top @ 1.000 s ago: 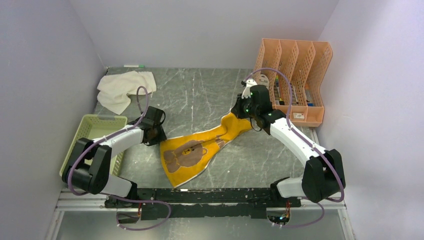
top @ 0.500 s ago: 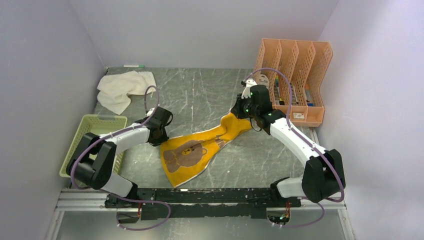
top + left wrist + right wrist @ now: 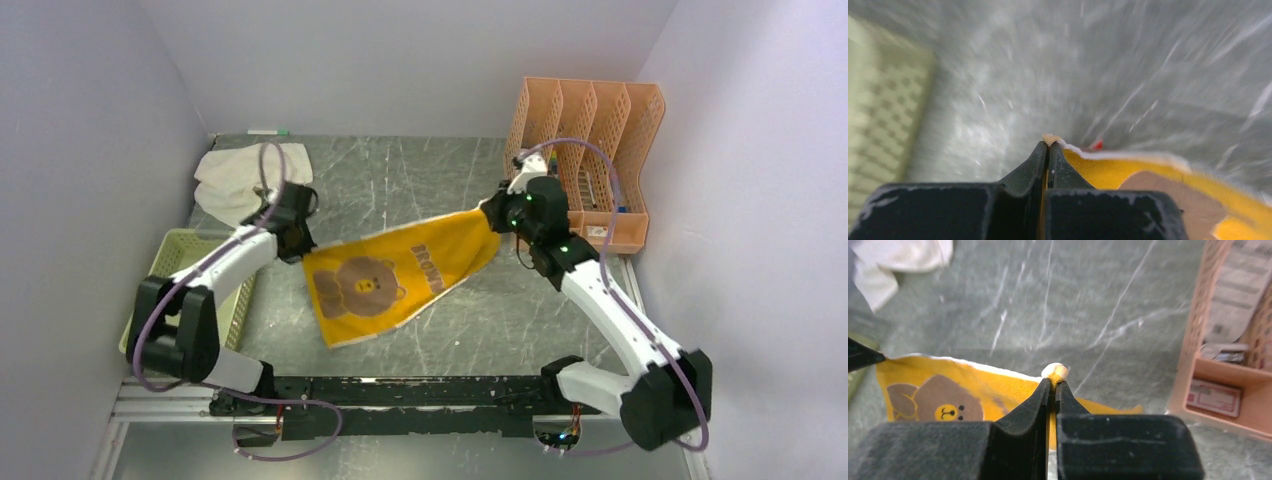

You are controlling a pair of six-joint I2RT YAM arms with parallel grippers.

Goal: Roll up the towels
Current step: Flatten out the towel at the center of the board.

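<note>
A mustard-yellow towel (image 3: 400, 275) with a brown bear print hangs stretched between both grippers above the table's middle. My left gripper (image 3: 300, 250) is shut on its left corner; in the left wrist view the yellow towel (image 3: 1128, 175) pokes out of the pinched left gripper (image 3: 1048, 145). My right gripper (image 3: 493, 217) is shut on the opposite corner, and the right wrist view shows the yellow towel (image 3: 973, 390) running left from the closed right gripper (image 3: 1053, 382). The cream-white towel (image 3: 240, 180) lies crumpled at the back left, also visible as the white towel (image 3: 893, 260).
A green mesh basket (image 3: 180, 280) sits at the left edge, under the left arm. An orange file rack (image 3: 590, 160) with papers stands at the back right, close behind the right gripper. Walls close in the table on three sides.
The left gripper closed on the yellow towel's left corner and lifted it back-left. The right arm moved right, so the crumpled towel now spreads taut between them.
</note>
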